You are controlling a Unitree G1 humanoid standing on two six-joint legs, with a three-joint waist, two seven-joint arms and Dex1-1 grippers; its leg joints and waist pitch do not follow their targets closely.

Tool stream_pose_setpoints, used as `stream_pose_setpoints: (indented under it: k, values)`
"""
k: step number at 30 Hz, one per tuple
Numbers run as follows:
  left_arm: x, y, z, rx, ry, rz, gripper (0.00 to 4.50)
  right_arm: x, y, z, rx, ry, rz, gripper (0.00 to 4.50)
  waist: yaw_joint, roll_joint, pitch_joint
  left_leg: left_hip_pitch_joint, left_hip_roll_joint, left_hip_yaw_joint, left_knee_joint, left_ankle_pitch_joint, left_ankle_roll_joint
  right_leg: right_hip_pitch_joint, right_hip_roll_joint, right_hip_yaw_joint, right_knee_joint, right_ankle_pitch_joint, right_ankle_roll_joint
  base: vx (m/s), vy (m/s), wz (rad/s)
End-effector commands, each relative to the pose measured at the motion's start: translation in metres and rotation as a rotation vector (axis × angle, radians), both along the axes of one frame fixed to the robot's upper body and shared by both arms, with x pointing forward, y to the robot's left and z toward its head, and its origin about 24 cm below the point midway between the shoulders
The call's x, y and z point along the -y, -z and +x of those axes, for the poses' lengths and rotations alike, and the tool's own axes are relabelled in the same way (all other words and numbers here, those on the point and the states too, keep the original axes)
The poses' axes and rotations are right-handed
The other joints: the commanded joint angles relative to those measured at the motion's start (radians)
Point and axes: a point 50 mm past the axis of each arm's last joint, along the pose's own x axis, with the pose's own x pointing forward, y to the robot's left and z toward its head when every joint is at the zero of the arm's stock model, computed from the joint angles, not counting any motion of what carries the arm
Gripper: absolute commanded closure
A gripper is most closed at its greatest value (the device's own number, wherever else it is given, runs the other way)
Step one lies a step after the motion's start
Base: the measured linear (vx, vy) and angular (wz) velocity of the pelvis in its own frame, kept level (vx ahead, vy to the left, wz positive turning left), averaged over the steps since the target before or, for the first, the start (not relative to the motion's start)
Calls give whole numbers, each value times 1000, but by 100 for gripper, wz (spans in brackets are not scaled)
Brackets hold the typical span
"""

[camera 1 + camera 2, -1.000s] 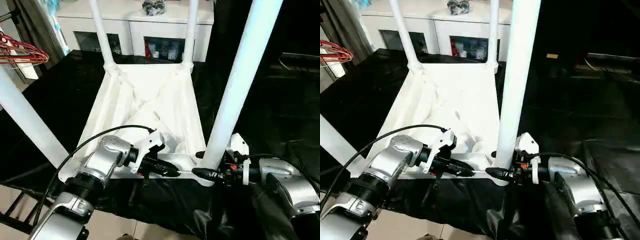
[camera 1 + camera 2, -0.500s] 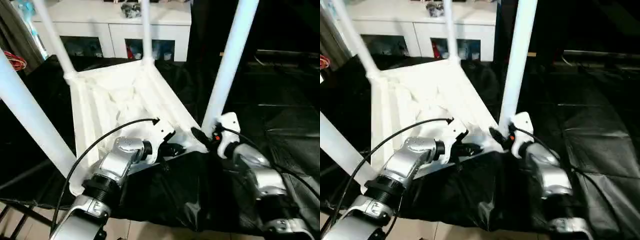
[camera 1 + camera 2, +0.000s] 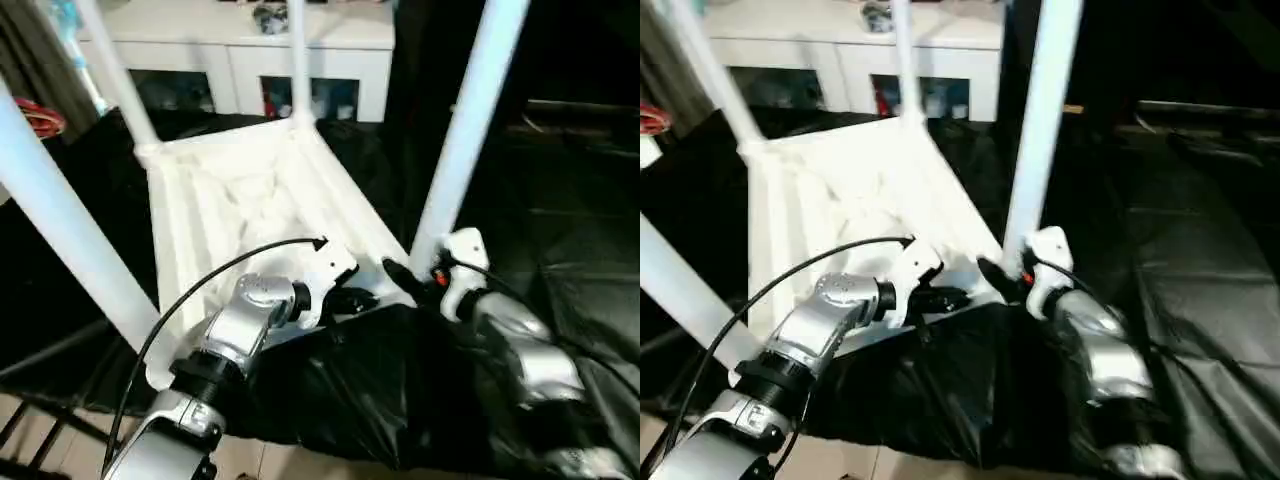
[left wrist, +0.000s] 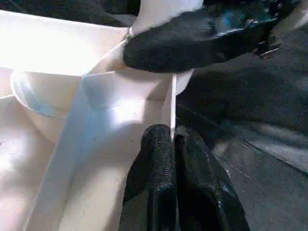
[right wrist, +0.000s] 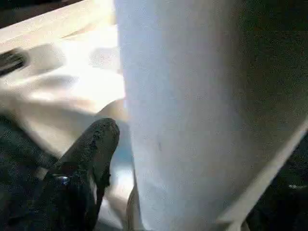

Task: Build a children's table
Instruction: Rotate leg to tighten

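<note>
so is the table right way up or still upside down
Upside down. The children's table lies with its ribbed underside facing up on the black cloth, and its legs rise upward from the corner sockets.

You see white children's table (image 3: 240,190) upside down on black-covered surface, ribbed X-braced underside facing up, askew to its near edge. Four tapered legs (image 3: 465,130) upright in corner sockets.

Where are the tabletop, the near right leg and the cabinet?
tabletop (image 3: 235,195), left eye view, ribbed underside
near right leg (image 3: 462,130), left eye view, mid tube
cabinet (image 3: 340,35), left eye view, white top edge
</note>
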Motion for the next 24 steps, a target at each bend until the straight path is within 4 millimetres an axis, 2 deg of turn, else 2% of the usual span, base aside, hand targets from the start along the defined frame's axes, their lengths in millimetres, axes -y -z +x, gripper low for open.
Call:
stream_pose_setpoints:
  k: [1,5,6,7,8,9,11,14,15,21,24]
  values:
    - [15,-22,0,80,74,-115,450,-11,7,-10,-43,-111,17,94,0,-23,-51,7,17,-7,-69,-242,66,39,-35,22,-75,-293,-193,0,0,0]
    - [8,-20,-3,69,125,-113,450,26,-2,-25,-48,-175,-31,94,12,-24,-53,11,20,-4,-64,-225,83,38,-34,23,-73,-273,-199,0,0,0]
    - [7,-20,-4,66,137,-112,450,34,-5,-29,-50,-187,-41,94,12,-25,-53,8,19,-4,-64,-220,88,40,-34,23,-72,-266,-201,0,0,0]
    - [7,-20,-4,66,137,-112,450,34,-5,-29,-50,-187,-41,94,15,-25,-53,4,19,-6,-64,-212,94,43,-35,22,-70,-260,-201,0,0,0]
    - [3,-19,-5,61,154,-105,450,52,-11,-37,-59,-204,-60,94,15,-27,-54,2,18,-6,-62,-201,98,44,-36,21,-69,-253,-202,0,0,0]
    - [2,-18,-5,60,156,-102,450,57,-13,-40,-61,-209,-65,94,20,-29,-54,6,20,-5,-59,-200,106,42,-35,21,-69,-247,-205,0,0,0]
    - [0,-17,-4,60,156,-98,450,63,-15,-42,-63,-211,-72,94,21,-29,-53,1,19,-5,-60,-199,113,44,-37,20,-70,-264,-205,0,0,0]
    - [-4,-17,-5,57,168,-91,450,78,-24,-49,-66,-197,-76,94,24,-31,-53,1,18,-5,-59,-194,115,44,-36,18,-72,-286,-195,0,0,0]
    - [-7,-17,-7,54,211,-97,450,91,-29,-49,-57,-152,-95,94,23,-29,-53,1,18,-6,-59,-191,115,44,-37,18,-72,-295,-193,0,0,0]
    - [-11,-18,-17,48,349,-129,450,114,-36,-37,-16,57,-122,94,22,-25,-55,4,17,-5,-59,-175,104,39,-35,16,-72,-296,-197,0,0,0]
    - [-12,-19,-21,43,406,-136,450,120,-36,-28,8,182,-125,94,27,-20,-60,8,18,-1,-53,-140,107,39,-32,17,-59,-209,-228,0,0,0]
